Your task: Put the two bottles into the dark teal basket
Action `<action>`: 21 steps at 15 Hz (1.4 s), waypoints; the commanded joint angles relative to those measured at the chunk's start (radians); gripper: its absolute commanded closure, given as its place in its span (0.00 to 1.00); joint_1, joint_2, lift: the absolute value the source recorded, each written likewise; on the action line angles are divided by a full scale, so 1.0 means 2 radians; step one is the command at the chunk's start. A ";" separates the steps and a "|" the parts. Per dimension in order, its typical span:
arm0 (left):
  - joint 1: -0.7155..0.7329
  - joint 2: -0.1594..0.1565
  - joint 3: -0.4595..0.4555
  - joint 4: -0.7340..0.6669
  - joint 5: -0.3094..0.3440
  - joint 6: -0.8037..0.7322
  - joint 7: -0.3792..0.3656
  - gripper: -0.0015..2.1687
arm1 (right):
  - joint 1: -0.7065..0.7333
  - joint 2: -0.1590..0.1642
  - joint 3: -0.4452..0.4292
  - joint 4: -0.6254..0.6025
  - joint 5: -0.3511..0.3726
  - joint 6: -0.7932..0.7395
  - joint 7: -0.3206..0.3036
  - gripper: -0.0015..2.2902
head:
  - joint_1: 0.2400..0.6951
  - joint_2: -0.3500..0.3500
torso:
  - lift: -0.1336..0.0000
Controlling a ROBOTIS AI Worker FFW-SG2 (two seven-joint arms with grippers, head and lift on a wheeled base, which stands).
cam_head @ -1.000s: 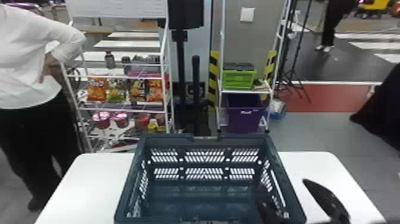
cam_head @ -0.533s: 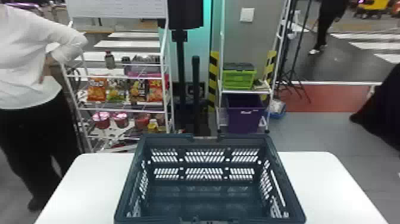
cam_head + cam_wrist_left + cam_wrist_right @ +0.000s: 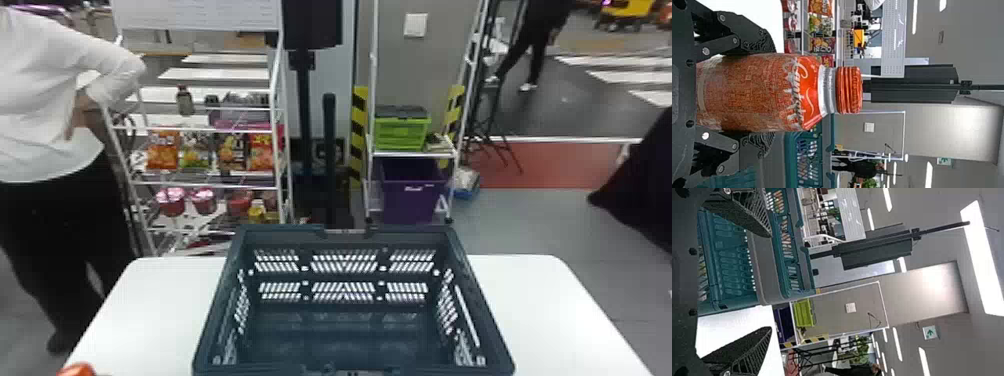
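The first bottle's placing appears in hand: the clear plastic, red-labelled bottle with an orange-red cap (image 3: 750, 94) is gripped upright in the left gripper's (image 3: 774, 92) jaws, near the white bench's (image 3: 150, 310) near left corner. Carrying over the dark teal plastic basket's (image 3: 410, 233) rim is needed next. The right gripper's (image 3: 770, 281) jaws are parted, empty. Bagged snacks (image 3: 162, 152) are shelved beyond the far edge.

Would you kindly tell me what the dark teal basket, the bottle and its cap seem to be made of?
The dark teal basket looks like rigid, low-sheen plastic, going by its moulded slots. The bottle seems to be glossy plastic, with highlights on its printed surface, though glass is possible. Its ribbed orange-red cap is probably plastic with a soft sheen.
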 commanded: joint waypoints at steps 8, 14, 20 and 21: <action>-0.292 -0.003 -0.050 -0.214 -0.163 0.577 -0.119 0.98 | -0.004 0.004 -0.015 0.037 -0.019 -0.016 0.007 0.02 | 0.57 0.50 | 1.00; -0.461 -0.003 -0.218 -0.076 -0.276 0.659 -0.183 0.98 | -0.013 0.011 -0.035 0.055 -0.045 -0.013 0.016 0.02 | 0.57 0.50 | 1.00; -0.587 -0.003 -0.298 0.165 -0.334 0.633 -0.307 0.98 | -0.017 0.012 -0.051 0.068 -0.057 -0.004 0.019 0.02 | 0.57 0.50 | 1.00; -0.599 -0.003 -0.306 0.206 -0.342 0.597 -0.321 0.98 | -0.015 0.012 -0.054 0.068 -0.058 -0.003 0.021 0.02 | 0.57 0.50 | 1.00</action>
